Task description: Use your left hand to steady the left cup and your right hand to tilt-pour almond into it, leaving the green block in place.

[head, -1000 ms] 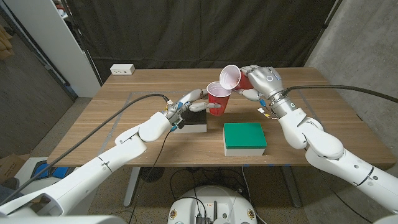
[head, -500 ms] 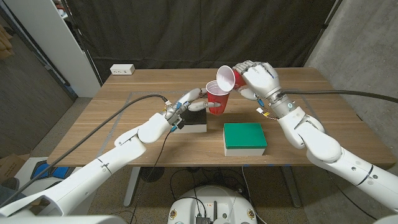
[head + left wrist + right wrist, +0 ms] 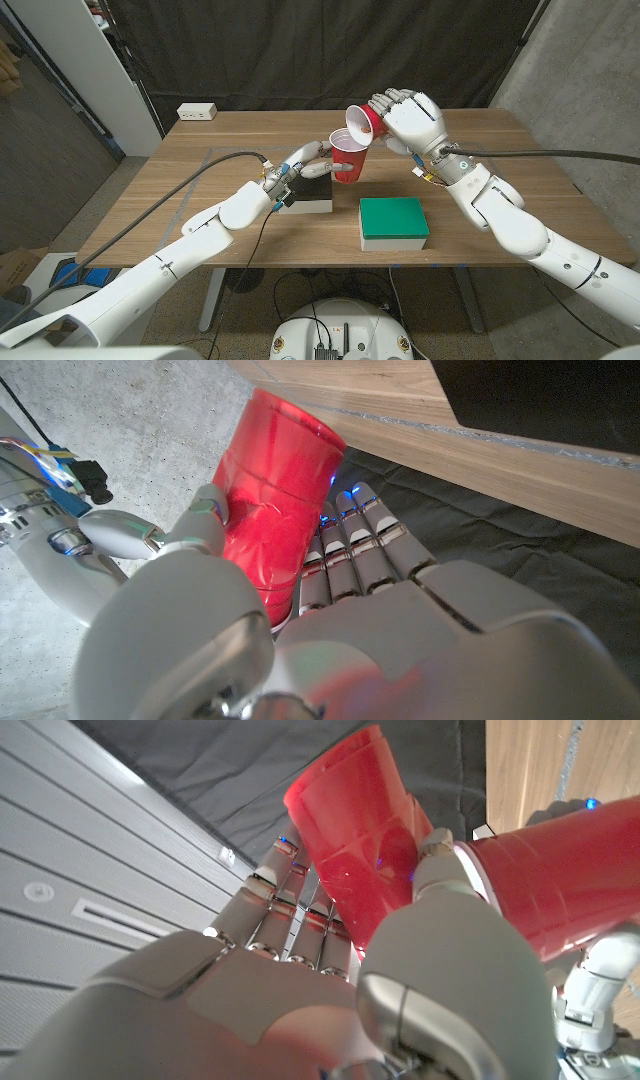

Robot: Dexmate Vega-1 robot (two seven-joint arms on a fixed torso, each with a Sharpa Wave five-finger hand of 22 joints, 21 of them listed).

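The left red cup [image 3: 347,160] is held upright above the wooden table [image 3: 200,200]. My left hand [image 3: 308,162] grips its side; the left wrist view shows the thumb and fingers wrapped round the cup [image 3: 272,525]. My right hand [image 3: 408,118] holds a second red cup [image 3: 360,123] tilted steeply, its white mouth down-left over the left cup's rim. In the right wrist view the held cup [image 3: 355,830] lies in my right hand [image 3: 330,990], with the left cup [image 3: 560,880] beside it. The green block [image 3: 393,219] lies in front of both cups, untouched. An almond can be made out in the tilted cup.
A black-topped white block [image 3: 310,197] sits under my left wrist, just left of the green block. A white box [image 3: 197,111] lies at the table's back left corner. A grey cabinet [image 3: 70,70] stands off the table's left side.
My right hand has rolled over and moved slightly left, tipping its cup more steeply over the left cup. My left hand and the green block have stayed put.
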